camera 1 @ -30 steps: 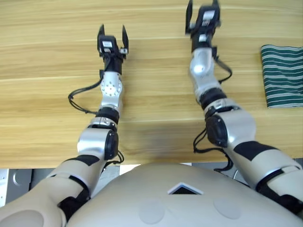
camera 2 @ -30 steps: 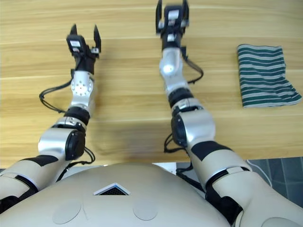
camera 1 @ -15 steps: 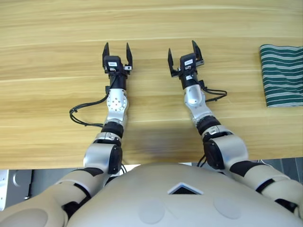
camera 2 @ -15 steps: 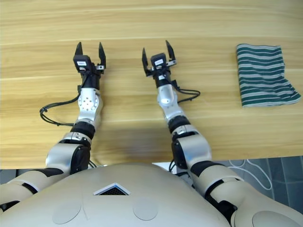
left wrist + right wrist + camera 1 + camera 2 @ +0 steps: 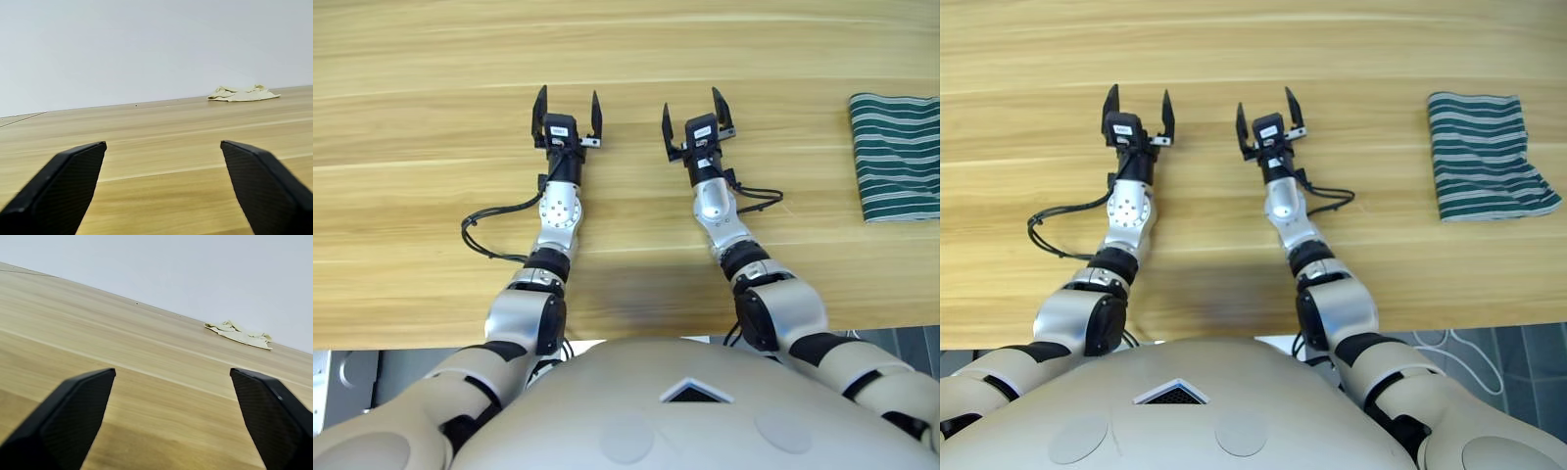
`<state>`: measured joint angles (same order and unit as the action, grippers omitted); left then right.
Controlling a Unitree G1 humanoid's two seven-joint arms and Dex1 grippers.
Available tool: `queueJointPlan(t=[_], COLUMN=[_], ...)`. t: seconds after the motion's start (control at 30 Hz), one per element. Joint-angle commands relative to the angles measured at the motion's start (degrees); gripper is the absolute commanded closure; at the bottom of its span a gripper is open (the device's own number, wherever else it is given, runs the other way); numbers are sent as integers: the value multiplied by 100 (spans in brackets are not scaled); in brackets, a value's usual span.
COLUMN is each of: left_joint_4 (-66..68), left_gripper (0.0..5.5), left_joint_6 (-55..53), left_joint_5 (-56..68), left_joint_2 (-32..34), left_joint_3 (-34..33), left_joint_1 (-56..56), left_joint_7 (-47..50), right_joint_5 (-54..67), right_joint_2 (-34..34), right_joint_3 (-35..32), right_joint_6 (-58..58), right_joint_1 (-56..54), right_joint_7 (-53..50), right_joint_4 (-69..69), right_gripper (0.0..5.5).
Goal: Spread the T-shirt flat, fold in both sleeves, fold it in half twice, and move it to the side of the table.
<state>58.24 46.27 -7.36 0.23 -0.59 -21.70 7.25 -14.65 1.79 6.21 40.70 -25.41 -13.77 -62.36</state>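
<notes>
We see the folded green-striped T-shirt point(image 5: 898, 157) at the frame's right edge on the wooden bench point(image 5: 411, 196). Left gripper point(image 5: 568, 98) and right gripper point(image 5: 692, 103) sit upper centre, jaws released.

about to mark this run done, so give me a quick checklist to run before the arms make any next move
1. T-shirt folded into a compact rectangle: ok.
2. T-shirt lying at the right side of the table, apart from both arms: ok.
3. left gripper open and empty: ok.
4. right gripper open and empty: ok.
5. Number of folds made in the T-shirt: cannot tell from the stack.
6. cream cloth at the far edge, well away from both grippers: ok.
</notes>
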Motion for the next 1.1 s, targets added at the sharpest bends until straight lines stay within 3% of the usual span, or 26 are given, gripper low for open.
queueJointPlan(t=[0.03,0.67,1.1], left_joint_4=[128,174,-66], left_gripper=[104,99,99], left_joint_6=[65,138,19], left_joint_5=[-14,66,183], left_joint_2=[40,122,428], left_joint_3=[-6,-159,-673], left_joint_1=[16,-47,329], left_joint_7=[38,157,980], right_joint_5=[15,35,50], right_joint_2=[14,-87,400], right_joint_3=[-12,-129,37], right_joint_6=[58,88,-107], right_joint_1=[-64,-166,-842], right_joint_7=[-78,-292,82], right_joint_4=[-8,-52,-660], right_gripper=[114,137,137])
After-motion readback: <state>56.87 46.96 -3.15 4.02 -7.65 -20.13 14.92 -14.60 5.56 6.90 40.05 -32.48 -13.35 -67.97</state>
